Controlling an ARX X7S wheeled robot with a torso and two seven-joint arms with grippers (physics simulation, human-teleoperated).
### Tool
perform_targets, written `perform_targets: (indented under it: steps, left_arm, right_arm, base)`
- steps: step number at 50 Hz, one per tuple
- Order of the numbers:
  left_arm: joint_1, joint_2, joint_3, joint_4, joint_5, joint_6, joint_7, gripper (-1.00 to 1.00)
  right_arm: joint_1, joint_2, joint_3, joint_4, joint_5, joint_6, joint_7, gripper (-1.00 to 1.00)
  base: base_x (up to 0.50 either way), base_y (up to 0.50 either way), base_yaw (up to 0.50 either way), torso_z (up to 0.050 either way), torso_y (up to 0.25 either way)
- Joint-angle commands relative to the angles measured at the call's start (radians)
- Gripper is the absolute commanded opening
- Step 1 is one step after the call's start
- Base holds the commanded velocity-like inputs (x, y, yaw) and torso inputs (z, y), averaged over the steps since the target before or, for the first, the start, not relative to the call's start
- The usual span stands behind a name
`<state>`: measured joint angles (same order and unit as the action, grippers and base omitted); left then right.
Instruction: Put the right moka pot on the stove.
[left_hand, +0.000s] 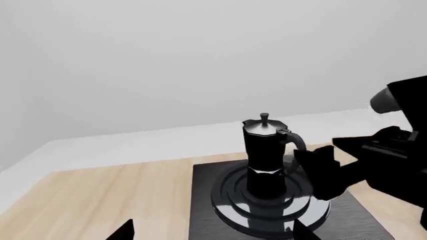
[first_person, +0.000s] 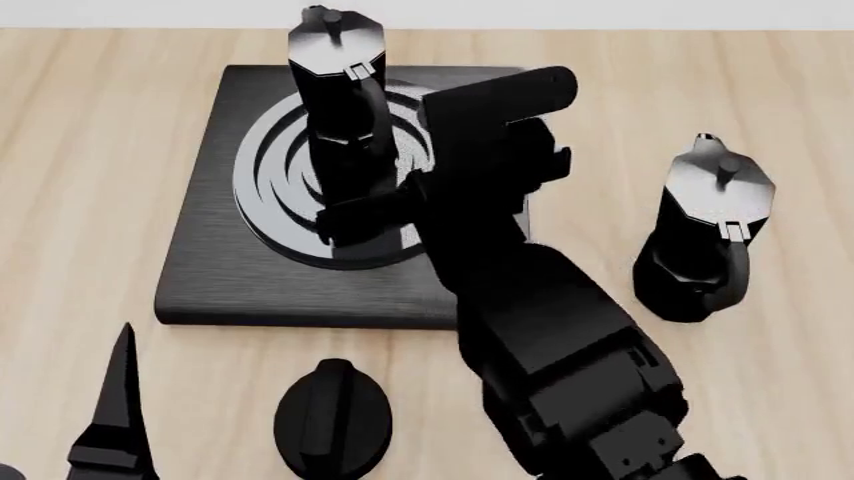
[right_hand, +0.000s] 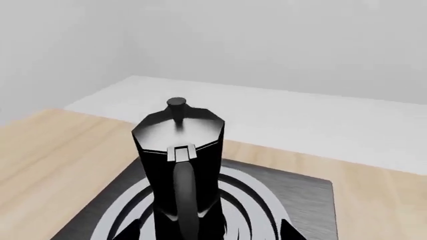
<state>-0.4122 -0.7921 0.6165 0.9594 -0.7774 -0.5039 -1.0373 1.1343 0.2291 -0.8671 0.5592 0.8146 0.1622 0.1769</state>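
A moka pot (first_person: 340, 95) is standing on the stove (first_person: 200, 270) near the wooden counter's (first_person: 94, 150) far edge, the right gripper (first_person: 358, 215) sitting apart behind its handle; left gripper's (first_person: 114, 420) state unclear

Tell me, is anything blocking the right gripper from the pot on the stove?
Nothing visible. The right gripper is open, right at the handle of the moka pot, which stands on the burner of the stove.

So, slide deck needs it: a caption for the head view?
One moka pot stands on the stove burner beside the right claw; another pot waits on the table.
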Motion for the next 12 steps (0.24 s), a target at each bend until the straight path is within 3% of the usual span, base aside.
perform_targets:
  steps: [1, 12]
  left_arm:
    - [-0.002, 0.001, 0.006, -0.005, 0.003, -0.001, -0.002, 1.0]
    - [-0.006, -0.001, 0.008, -0.005, 0.0, -0.005, -0.008, 1.0]
  right_arm:
    - [-0.077, 0.192, 0.01, -0.4, 0.082, 0.111, 0.139, 1.0]
    - [-0.203, 0.396, 0.046, -0.773, 0.145, 0.128, 0.28, 1.0]
  base:
    - [0.0, 0.0, 0.0, 0.0, 0.0]
    - [0.0, 0.0, 0.0, 0.0, 0.0]
